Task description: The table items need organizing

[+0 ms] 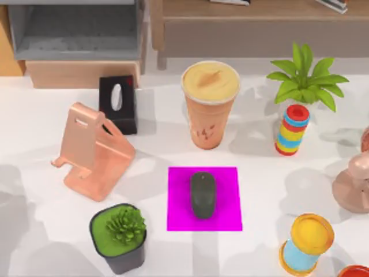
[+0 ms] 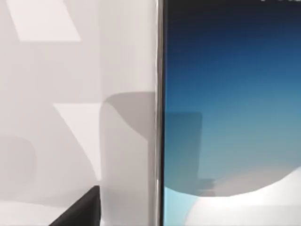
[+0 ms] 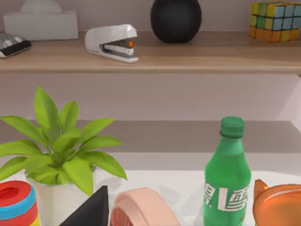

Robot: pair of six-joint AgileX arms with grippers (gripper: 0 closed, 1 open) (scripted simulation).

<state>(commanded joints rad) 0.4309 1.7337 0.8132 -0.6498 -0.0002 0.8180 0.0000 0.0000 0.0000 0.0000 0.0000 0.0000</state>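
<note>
A dark grey mouse (image 1: 203, 194) lies on a magenta mat (image 1: 179, 216) at the middle of the white table (image 1: 34, 190). Behind it stands the tall orange cup (image 1: 210, 107) with a creamy top. In the left wrist view the smartphone (image 2: 225, 94) with its blue-white screen is very close, lying next to bare white tabletop, and a dark part of my left gripper (image 2: 80, 214) shows at the edge. A dark part of my right gripper (image 3: 91, 209) sits low in the right wrist view, facing the leafy plant (image 3: 56, 150).
A pink phone stand (image 1: 92, 153) and a black box (image 1: 118, 104) stand at the left. A potted succulent (image 1: 119, 236) is in front. A leafy plant (image 1: 305, 81), ring stacks (image 1: 292, 130) (image 1: 305, 242) and a pink object (image 1: 353, 182) crowd the right. A green bottle (image 3: 228, 179) stands near shelves.
</note>
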